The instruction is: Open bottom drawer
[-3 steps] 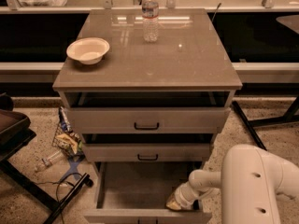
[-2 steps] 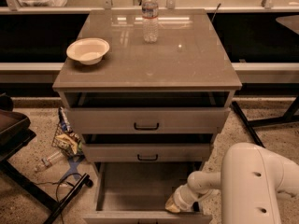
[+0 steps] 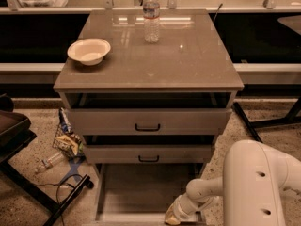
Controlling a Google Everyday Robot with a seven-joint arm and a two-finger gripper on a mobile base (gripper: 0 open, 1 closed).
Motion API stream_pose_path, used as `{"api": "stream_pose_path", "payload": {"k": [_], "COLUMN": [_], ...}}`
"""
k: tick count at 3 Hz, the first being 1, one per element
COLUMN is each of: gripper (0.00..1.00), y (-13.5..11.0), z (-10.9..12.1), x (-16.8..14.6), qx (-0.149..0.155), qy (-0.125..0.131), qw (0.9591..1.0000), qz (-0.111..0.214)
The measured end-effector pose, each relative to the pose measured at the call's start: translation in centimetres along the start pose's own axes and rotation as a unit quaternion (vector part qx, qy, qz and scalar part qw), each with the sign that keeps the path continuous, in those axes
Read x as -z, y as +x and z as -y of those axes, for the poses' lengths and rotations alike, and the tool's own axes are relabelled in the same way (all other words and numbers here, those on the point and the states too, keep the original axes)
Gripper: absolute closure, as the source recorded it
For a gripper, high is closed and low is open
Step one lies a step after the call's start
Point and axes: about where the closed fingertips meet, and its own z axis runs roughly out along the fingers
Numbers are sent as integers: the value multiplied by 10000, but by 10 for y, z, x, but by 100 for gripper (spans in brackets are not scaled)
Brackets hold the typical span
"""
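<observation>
Reaching low at the near right corner of the bottom drawer point(image 3: 136, 192), the gripper point(image 3: 173, 215) hangs by its front edge, though its grip can't be read from here. That drawer stands pulled out with its grey tray showing under the two upper drawers point(image 3: 147, 121). Farther back, a bowl point(image 3: 89, 50) and a water bottle point(image 3: 151, 18) stand on the cabinet top point(image 3: 188, 65).

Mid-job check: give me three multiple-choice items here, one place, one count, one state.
1. Where is the end effector? A) upper left of the view B) upper right of the view C) low, at the front right of the bottom drawer
2. How many drawers has the cabinet? A) two B) three C) four
3. The bottom drawer is: A) pulled out B) shut C) missing
Answers: 1 C, it sits by that drawer's front right; 2 B, three fronts stack up; 3 A, its grey floor lies exposed.
</observation>
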Motion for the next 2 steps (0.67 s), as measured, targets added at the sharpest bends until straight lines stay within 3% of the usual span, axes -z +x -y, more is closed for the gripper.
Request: {"api": "stream_pose_path", "payload": {"k": [1,2], "gripper": [82,59], "y": [-3,-3], "z": [-37,-38], "x": [1,1], "qx": [94,99], "qy": [-406,-427], "qw": [9991,9990], "qz": [-50,-53]}}
